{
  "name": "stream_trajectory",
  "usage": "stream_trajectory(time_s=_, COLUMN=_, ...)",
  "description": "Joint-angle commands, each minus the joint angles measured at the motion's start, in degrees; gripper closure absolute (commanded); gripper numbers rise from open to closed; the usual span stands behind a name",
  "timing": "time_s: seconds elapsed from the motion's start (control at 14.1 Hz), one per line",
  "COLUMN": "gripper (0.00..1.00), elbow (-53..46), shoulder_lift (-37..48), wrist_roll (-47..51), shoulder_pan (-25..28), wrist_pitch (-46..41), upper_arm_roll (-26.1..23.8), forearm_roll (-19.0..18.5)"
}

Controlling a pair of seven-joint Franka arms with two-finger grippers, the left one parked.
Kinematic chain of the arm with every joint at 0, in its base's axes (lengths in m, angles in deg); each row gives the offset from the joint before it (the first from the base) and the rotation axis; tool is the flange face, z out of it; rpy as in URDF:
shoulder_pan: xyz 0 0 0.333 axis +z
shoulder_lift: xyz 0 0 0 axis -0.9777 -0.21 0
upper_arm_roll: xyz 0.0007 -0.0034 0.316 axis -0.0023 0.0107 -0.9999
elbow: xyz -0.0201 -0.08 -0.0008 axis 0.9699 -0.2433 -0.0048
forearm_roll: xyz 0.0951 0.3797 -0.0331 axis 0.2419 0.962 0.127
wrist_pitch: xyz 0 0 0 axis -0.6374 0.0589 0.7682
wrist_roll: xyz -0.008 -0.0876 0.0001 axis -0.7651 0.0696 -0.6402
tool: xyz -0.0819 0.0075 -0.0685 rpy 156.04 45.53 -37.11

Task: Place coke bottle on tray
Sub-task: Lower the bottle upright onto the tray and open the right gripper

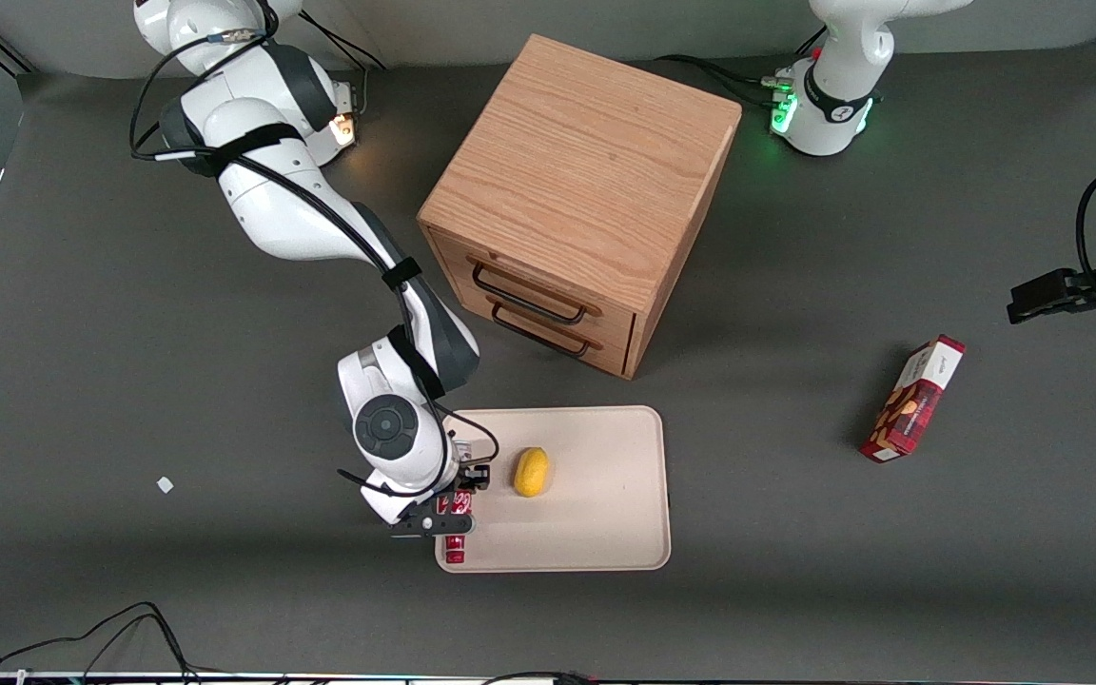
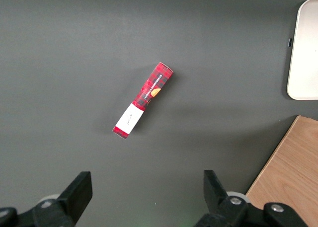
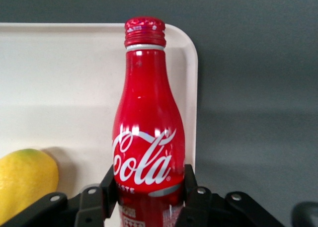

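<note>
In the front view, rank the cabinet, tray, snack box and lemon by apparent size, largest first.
1. Wooden drawer cabinet
2. Tray
3. Snack box
4. Lemon

The cabinet stands taller, so nearer the camera, but its lead is clear anyway. The gripper holds the coke bottle at the tray's edge.

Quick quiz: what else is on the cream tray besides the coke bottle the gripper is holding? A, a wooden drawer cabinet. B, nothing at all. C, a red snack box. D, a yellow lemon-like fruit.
D: a yellow fruit lies on the tray beside the coke bottle, which the gripper clasps at the tray's edge toward the working arm's end.
</note>
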Motion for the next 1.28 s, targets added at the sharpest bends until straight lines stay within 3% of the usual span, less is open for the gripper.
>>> stream_trajectory(time_s=0.0, gripper=0.80, elbow=-2.54, shoulder_lift=-1.20, wrist_roll=-0.51, shoulder_pan=0.44, wrist_pitch=0.08, upper_arm_roll=0.45, forearm_roll=-0.59)
stream_trajectory(time_s=0.21, gripper=0.56, elbow=-2.28, shoulder_lift=-1.29, wrist_roll=-0.16, shoulder_pan=0.44, wrist_pitch=1.22, upper_arm_roll=0.45, forearm_roll=-0.59)
stream_trajectory(time_s=0.36, gripper=0.03, elbow=-2.28, shoulder_lift=-1.64, wrist_roll=0.28, shoulder_pan=0.52, wrist_pitch=1.40, upper_arm_roll=0.53, forearm_roll=-0.68)
stream_trajectory(time_s=0.43, gripper=0.00, elbow=-2.19, shoulder_lift=-1.64, wrist_roll=0.46, shoulder_pan=0.52, wrist_pitch=1.75, upper_arm_roll=0.45, forearm_roll=-0.68)
stream_trajectory(time_s=1.21, gripper=0.00, elbow=-2.11, shoulder_lift=-1.20, wrist_roll=0.63, shoulder_pan=0.52, wrist_pitch=1.67, upper_arm_roll=0.53, forearm_roll=-0.68)
